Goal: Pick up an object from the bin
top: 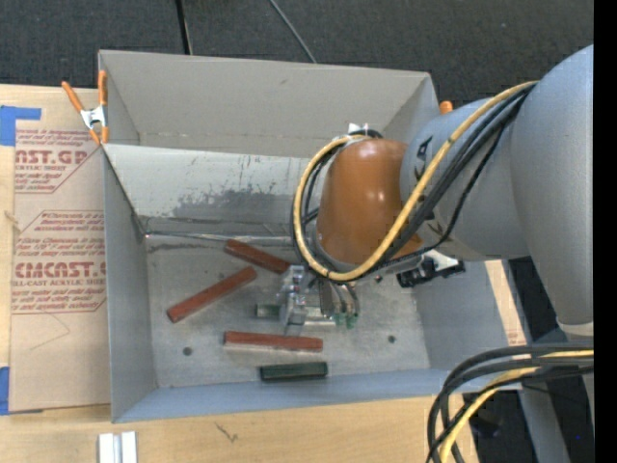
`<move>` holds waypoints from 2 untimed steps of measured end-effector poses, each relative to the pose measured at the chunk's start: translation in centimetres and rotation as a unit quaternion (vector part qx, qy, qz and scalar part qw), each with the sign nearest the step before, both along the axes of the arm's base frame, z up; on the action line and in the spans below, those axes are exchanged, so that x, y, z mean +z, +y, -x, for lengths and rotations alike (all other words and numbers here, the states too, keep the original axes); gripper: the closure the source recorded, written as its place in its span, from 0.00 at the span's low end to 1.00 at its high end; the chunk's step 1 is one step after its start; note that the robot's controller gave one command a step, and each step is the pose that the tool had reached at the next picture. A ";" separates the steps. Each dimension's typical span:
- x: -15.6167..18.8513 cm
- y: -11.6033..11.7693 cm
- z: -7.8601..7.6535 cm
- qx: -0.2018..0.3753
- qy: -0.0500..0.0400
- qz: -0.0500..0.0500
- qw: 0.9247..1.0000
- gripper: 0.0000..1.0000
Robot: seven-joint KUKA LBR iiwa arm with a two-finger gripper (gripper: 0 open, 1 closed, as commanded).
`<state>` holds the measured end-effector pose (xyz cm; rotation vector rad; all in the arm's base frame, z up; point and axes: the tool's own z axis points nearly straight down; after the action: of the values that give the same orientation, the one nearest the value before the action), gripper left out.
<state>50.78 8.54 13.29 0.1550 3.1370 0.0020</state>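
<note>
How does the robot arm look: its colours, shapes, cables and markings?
The arm is thick, rounded and pale grey. An orange-brown dome-shaped cover sits at its wrist. Yellow and black cables loop around this cover. Dark lettering marks the arm. The tool is small and metallic.

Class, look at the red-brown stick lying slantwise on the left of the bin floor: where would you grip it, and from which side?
Probably mid-length, from straight above, pinching across its narrow width: the stick lies flat and slanted, with bare floor along both long sides.
</note>
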 end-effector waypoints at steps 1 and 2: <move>0.1 0.1 -0.2 0.000 -0.001 0.000 1.000 1.00; 4.3 -2.2 -1.2 0.083 0.000 0.000 0.997 1.00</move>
<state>52.02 6.33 17.62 -0.1049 3.1385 0.0010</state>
